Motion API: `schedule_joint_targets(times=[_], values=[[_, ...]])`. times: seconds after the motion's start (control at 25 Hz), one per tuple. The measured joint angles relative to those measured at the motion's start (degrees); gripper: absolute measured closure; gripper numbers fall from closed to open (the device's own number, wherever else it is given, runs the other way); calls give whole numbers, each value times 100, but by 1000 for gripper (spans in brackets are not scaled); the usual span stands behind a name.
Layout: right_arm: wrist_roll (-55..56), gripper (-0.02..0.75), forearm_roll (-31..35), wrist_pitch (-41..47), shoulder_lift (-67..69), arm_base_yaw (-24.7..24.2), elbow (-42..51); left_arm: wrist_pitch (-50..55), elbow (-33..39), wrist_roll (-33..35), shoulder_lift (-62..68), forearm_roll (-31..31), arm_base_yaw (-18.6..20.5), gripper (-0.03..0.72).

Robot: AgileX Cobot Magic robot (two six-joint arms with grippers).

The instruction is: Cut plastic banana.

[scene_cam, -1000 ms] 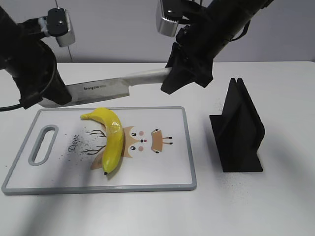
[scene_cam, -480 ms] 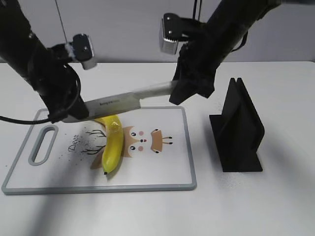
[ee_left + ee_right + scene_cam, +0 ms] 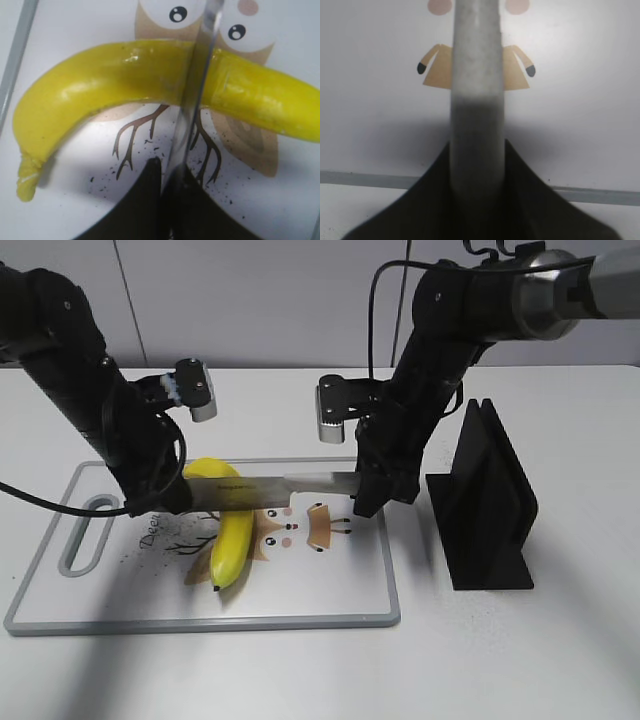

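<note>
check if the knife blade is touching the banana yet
Touching. In the left wrist view the blade runs straight across the banana, and the yellow skin meets it on both sides with no gap.

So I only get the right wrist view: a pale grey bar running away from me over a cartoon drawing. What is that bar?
Observer: It is the handle of a knife. The right gripper clamps it, and the blade lies across the plastic banana.
Operator: Has it gone through?
Observer: In the left wrist view the blade sits in a notch near the banana's middle. I cannot tell whether the halves are fully parted.
Operator: What is the other arm doing?
Observer: The left gripper pinches the blade's far end, beside the banana, over the cutting board.
</note>
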Motion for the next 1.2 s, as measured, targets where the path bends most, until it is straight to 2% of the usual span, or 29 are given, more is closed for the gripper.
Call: schedule_joint_targets(times=[0.32,0.68,0.92,1.0,1.08,1.2], values=[[22,574,-55,205,-351,42,-282,38,64,-90,-201,-1,-5,663],[35,575,90,888,-1496,46,-457,786,64,-137,-1679,17,-11,674],[41,575,158,961,-1802,46,-459,889,68,-148,-2156,-22,-11,673],[41,575,158,973,-1802,46,-459,882,68,-156,-2160,-50,-11,648],[84,575,170,987,-1802,46,-459,830,68,-177,-2160,-96,-11,590],[134,575,113,987,-1802,46,-459,767,68,-197,-2163,-140,-11,428]])
